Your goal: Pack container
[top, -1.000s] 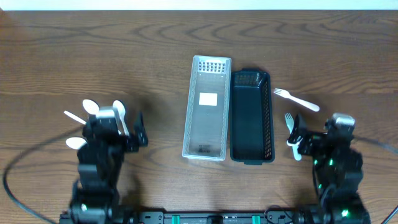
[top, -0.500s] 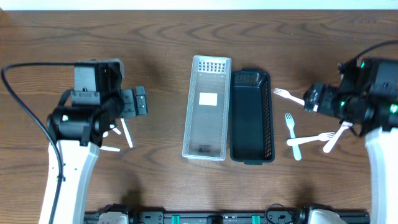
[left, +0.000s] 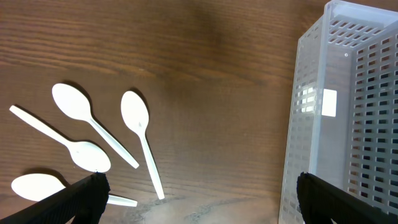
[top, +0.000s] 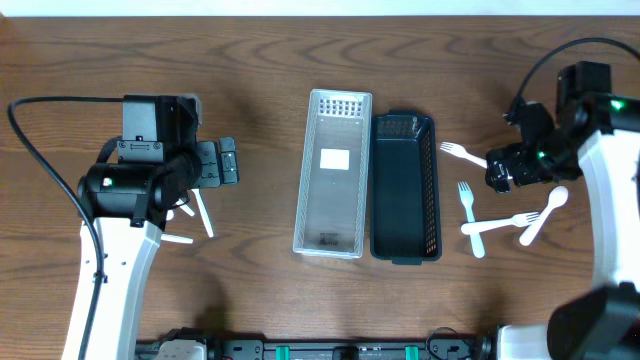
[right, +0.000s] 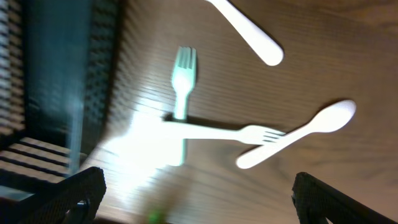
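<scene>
A clear slotted container (top: 333,175) and a black slotted container (top: 404,190) lie side by side at the table's middle. Several white plastic spoons (left: 78,106) lie left of the clear container (left: 348,124). My left gripper (top: 228,162) hovers above them, open and holding nothing (left: 201,202). To the right of the black container (right: 62,81) lie two white forks (top: 470,215), one light-blue fork and one spoon (top: 540,215). My right gripper (top: 503,166) hangs over the forks (right: 217,132), open and holding nothing (right: 199,202). The right wrist view is blurred.
Both containers hold nothing that I can see. A black cable (top: 40,130) loops off the left arm over the table's left side. The table's far edge runs along the top of the overhead view.
Both arms rose from their folded rest at the near edge and reached out over the cutlery. In the last half second the right gripper shifted left and down over the forks.
</scene>
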{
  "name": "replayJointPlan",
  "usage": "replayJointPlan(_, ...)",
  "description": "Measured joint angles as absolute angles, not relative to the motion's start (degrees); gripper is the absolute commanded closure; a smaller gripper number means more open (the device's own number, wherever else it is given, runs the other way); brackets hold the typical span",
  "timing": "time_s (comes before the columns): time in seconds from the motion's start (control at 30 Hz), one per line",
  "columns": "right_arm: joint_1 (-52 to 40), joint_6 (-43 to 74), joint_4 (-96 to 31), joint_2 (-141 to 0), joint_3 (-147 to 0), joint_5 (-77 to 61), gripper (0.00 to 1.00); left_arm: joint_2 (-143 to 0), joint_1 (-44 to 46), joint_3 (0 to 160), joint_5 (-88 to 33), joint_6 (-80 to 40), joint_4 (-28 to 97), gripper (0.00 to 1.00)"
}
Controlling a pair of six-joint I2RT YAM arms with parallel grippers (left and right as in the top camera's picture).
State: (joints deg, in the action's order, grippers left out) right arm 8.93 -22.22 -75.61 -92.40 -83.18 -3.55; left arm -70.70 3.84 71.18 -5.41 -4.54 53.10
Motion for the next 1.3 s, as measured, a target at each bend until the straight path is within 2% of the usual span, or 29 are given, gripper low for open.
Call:
replayJointPlan(0.07,8.9,-24.8,-74.8,-94.5,-83.2,-1.8,0.01,-70.7,3.8,71.2,-5.4,-4.5,53.1,0.02)
replayJointPlan(0.2,8.7,-29.6,-72.2,-98.2,-83.2,0.1,0.11,-70.7,3.8,71.2,-5.4,-4.5,53.1,0.02)
replayJointPlan(0.27,8.3,-32.4,-70.7,-99.8,-83.2,0.8,0.12,-70.7,3.8,71.2,-5.4,-4.5,53.1,0.02)
replayJointPlan(0.53,4.3,-40.9,-57.3,-102.1,-83.3,0.3,0.02,-70.7,3.8,71.2,-5.4,-4.5,53.1,0.02)
replayJointPlan(0.7,3.1,-42.6,-54.3,-103.5,-83.7,-2.2,0.02,-70.7,3.8,71.2,-5.4,-4.8,53.7,0.02)
replayJointPlan(0.9,2.2,-43.8,-51.8,-111.5,-83.7,-2.8,0.04,-70.7,3.8,71.2,-5.4,-5.9,53.7,0.02)
replayJointPlan(1.3,1.1,-45.2,-47.7,-119.7,-83.7,-4.3,0.01,-70.7,3.8,71.2,-5.4,-7.1,53.8,0.02)
